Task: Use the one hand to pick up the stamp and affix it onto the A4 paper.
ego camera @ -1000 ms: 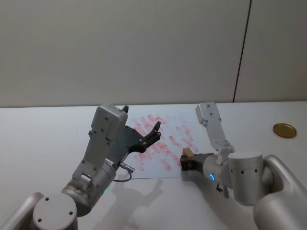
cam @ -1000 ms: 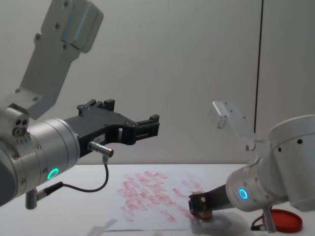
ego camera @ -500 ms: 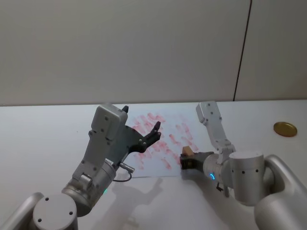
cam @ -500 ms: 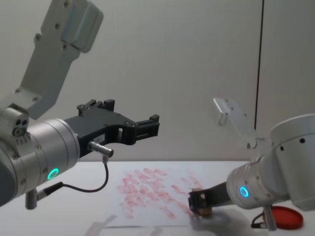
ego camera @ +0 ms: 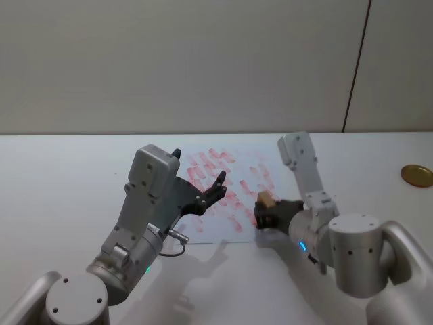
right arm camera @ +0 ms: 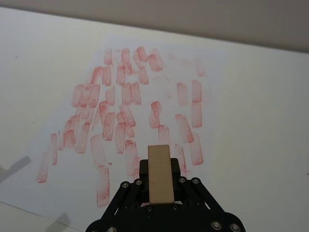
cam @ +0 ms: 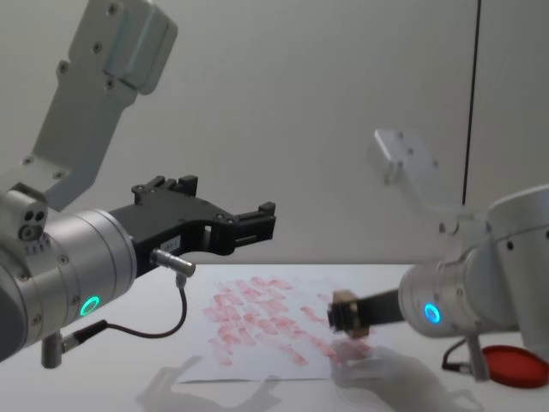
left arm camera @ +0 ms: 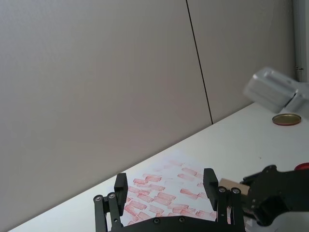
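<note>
Stamp (right arm camera: 160, 175), judged a light, stiff wooden block, sits pinched by its long sides in right gripper's (ego camera: 266, 211) closed jaws just over near right edge of A4 paper (right arm camera: 166, 104), flimsy, apt to slide; left gripper (left arm camera: 165, 181) idles wide-jawed over sheet's left.

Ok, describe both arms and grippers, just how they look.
The left arm and right arm are silver-grey, with cylindrical joints and boxy pale upper links. The left gripper is black with two fingers; a thin black cable loops under its wrist from a metal plug. The right gripper is black too. Each wrist carries a glowing teal-blue ring.
</note>
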{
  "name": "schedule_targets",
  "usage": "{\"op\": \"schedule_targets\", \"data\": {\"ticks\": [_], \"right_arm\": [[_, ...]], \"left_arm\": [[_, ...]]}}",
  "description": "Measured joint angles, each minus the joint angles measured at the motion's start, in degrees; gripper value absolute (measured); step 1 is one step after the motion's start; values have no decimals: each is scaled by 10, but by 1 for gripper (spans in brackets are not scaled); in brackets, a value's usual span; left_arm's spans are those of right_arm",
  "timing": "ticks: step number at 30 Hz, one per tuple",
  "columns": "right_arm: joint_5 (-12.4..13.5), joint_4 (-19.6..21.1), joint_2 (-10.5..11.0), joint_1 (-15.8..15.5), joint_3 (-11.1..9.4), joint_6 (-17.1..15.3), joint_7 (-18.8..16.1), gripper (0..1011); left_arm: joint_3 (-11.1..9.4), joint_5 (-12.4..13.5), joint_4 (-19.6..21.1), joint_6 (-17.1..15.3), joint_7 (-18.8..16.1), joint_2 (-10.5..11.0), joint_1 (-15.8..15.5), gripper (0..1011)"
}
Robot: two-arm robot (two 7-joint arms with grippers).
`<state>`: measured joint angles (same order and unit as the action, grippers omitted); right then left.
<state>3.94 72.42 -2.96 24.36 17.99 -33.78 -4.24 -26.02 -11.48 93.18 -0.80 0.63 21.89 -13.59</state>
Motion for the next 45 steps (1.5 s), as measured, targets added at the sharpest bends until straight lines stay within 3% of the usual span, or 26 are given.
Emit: {"op": "schedule_targets", "data": {"ticks": [13, 23, 33, 45], "right_arm": [[-34, 109, 17, -37, 4, 51, 20, 233], [-40, 183, 33, -65, -8, 62, 61, 233], [-11, 234, 53, -98, -35, 30, 112, 233], [32, 241, 67, -125, -62, -7, 143, 233]], "left_arm": [[0, 0, 0, 0, 0, 0, 0, 993], [0, 0, 0, 0, 0, 0, 0, 993], [0, 0, 0, 0, 0, 0, 0, 993], [0, 0, 0, 0, 0, 0, 0, 993]]}}
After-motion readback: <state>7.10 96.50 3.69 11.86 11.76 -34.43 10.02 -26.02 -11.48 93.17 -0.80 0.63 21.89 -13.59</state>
